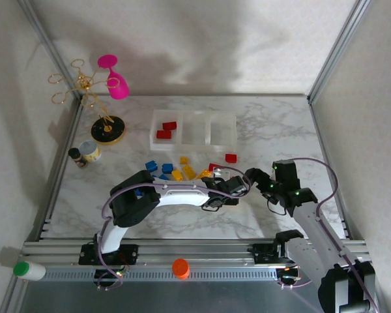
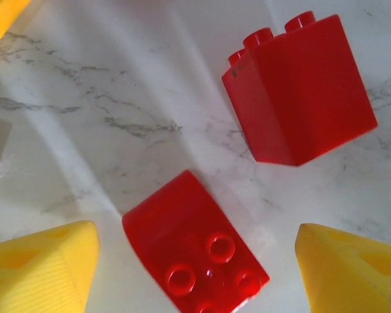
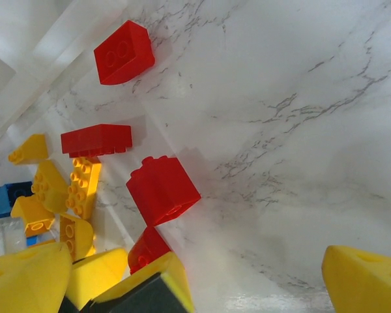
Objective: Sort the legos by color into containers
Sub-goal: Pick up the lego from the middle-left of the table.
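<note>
Left tool (image 2: 197, 268) was spread wide and held nothing. The low red lego (image 2: 194, 251) lay on the table (image 2: 117, 98) squarely between its fingertips, studs showing, long axis skewed diagonally across the gap, with a taller red lego (image 2: 300, 91) ahead and to the right. Right tool (image 3: 195, 283) also gaped wide and empty, both legos ahead-left of it, so the left arm was judged nearer for the pick.

The containers (image 1: 195, 130) stand in a row at the far middle of the table (image 1: 280, 130). In their left bin (image 1: 158, 120) lie 2 legos (image 1: 163, 134). Just before their right end lies 1 lego (image 1: 231, 158). Before their left and middle, farther off, lies a cluster of legos (image 1: 188, 171). Left of the containers stands a stand base (image 1: 108, 130), with a jar (image 1: 89, 152) nearer.
</note>
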Motion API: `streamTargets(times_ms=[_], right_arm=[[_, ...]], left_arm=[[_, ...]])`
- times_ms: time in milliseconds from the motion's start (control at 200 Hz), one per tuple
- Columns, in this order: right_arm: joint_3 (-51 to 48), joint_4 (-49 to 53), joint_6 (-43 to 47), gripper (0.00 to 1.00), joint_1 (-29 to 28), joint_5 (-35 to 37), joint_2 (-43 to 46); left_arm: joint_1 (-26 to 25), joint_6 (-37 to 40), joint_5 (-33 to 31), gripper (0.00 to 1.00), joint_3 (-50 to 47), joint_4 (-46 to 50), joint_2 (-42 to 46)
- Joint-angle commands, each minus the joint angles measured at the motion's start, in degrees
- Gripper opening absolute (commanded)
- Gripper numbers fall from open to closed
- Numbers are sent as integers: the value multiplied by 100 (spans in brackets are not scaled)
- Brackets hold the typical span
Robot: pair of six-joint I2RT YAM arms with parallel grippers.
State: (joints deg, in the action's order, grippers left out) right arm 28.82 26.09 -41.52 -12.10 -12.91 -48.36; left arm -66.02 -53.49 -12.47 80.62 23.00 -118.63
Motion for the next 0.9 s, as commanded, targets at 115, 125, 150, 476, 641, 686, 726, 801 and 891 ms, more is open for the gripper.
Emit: streamTargets(times_ms=[115, 125, 150, 476, 641, 686, 726, 801, 891], right_arm=[[-69, -77, 210, 99, 109, -212, 67], [-69, -82, 211, 99, 110, -219, 64], [-78, -93, 214, 99, 104, -226, 66], [-129, -255, 204, 99, 125, -390, 2], [-113, -283, 209, 99, 124, -423, -46], [-105, -276, 212, 99, 129, -423, -30], [-105, -274, 217, 99, 128, -423, -27], [-103, -246, 224, 98, 128, -420, -19], [-115, -218, 248, 99, 127, -391, 24]], left_arm=[[-85, -191, -730, 77, 67, 428, -195], [-91, -188, -748, 76, 61, 436, -189], [-103, -179, -796, 76, 29, 477, -178], [-122, -175, -788, 70, -663, 396, 313], [-207, -74, -742, 65, -475, 333, 287], [-205, -35, -754, 63, -427, 297, 227], [-188, 3, -715, 62, -338, 338, 139], [-192, 40, -735, 60, -207, 407, 40], [-194, 56, -703, 56, -173, 304, -12]])
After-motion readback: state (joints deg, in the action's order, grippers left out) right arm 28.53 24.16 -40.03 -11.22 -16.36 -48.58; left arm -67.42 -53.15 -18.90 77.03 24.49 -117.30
